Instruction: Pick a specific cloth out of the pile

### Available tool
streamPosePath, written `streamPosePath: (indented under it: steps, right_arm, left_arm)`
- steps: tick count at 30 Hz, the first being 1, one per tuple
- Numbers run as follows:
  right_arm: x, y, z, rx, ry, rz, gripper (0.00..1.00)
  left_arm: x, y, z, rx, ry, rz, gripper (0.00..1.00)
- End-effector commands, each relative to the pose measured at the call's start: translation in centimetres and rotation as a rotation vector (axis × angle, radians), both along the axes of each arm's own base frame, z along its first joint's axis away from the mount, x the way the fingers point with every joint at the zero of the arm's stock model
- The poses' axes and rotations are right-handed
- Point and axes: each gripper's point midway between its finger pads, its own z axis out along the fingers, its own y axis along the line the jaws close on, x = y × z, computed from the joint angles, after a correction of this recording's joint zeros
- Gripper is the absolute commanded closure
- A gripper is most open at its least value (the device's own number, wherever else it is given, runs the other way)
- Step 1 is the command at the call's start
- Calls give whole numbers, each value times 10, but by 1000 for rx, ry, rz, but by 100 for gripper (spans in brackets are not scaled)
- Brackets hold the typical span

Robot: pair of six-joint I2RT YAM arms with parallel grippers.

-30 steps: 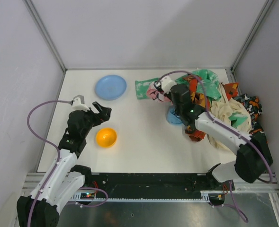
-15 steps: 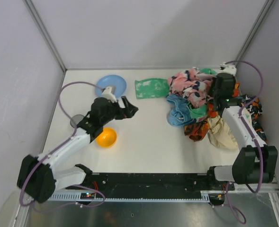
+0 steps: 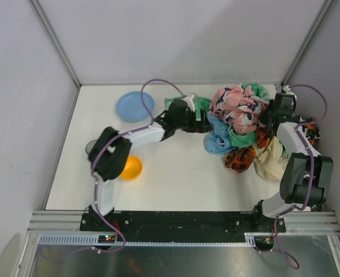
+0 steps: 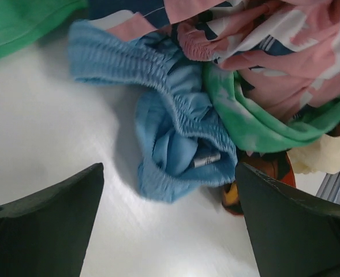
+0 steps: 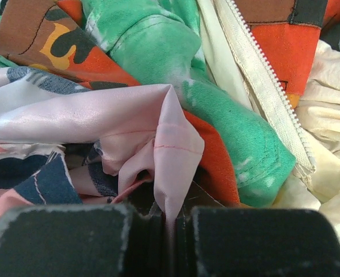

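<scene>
1. Left hand: fingers spread wide and empty. It hangs low over the cloth, which sits between the two fingers but isn't touched.
2. Change: a second ago this hand was by the orange bowl near the bench's left edge. It has since swung across the bench to the left fringe of the pile.
3. Right hand: pressed together on a fold of the pink patterned cloth. A second ago it was over the pile's left side; now it is at the pile's right, near the bench's right edge.
4. The cloth: sky blue and crumpled on the bench right of centre. It touches the pile, and its far edge is tucked under pink and green pieces. More of it shows now than a second ago.
5. Reading: the pink piece looks pulled aside and the target is exposed. The left hand seems lined up to drop and close. Risk of snagging the green fabric beside it.
</scene>
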Motion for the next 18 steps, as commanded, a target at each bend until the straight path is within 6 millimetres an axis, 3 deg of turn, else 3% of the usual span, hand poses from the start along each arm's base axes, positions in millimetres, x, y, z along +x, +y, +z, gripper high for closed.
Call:
streamPosePath:
  steps: [1,14,15,16,18]
  right_arm:
    - [-17,-2,-43,37,145,-12,100]
    - [-28,-14,-49,40,145,-37,100]
    - [-28,-14,-50,41,145,-35,100]
    - [-28,-14,-51,43,146,-33,100]
    - [-29,-16,-53,38,150,-36,100]
  left_arm:
    - [0,-59,-11,-78,45,-146,0]
    - [-13,-139,-97,-120,224,-266,1]
    - [-15,-145,-99,-133,238,-283,9]
    - [-17,-149,-99,-146,246,-300,28]
    - [-19,-152,-92,-163,246,-325,77]
